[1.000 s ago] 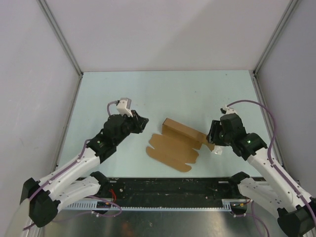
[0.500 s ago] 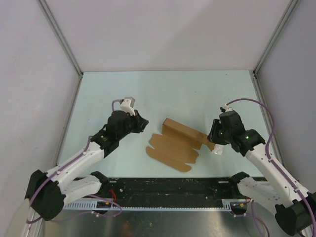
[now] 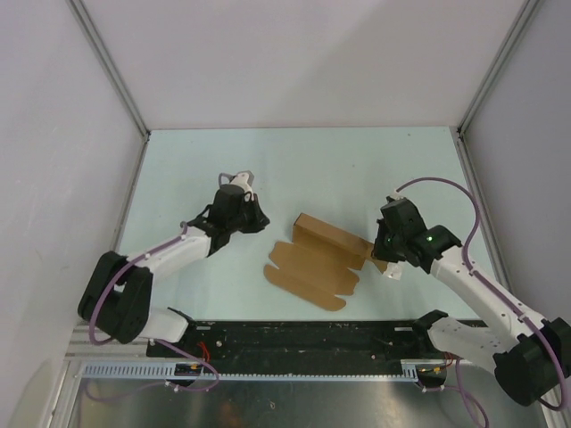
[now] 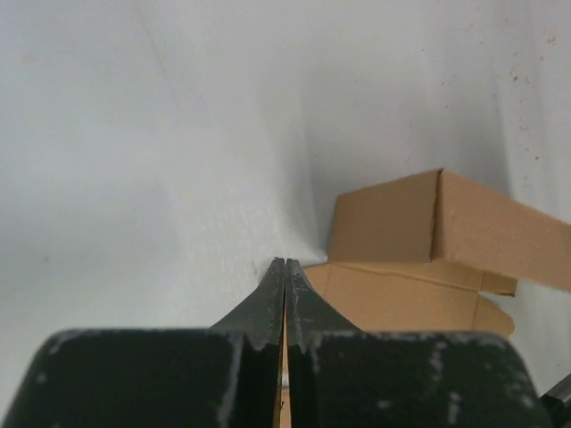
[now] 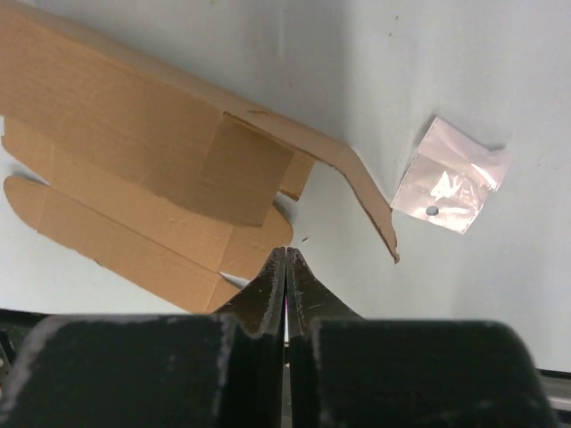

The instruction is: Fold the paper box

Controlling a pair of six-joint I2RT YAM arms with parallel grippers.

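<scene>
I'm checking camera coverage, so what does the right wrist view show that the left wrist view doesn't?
Right wrist only: a small clear plastic packet near a loose flap of the paper box, plus the shut right pincer. Left wrist only: the box's raised folded end seen side-on, plus the shut left pincer. Both: the brown box, partly folded.

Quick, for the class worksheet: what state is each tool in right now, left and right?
Left tool: closed, nothing visibly held.
Right tool: closed, nothing visibly held, tip beside the paper box.
</scene>
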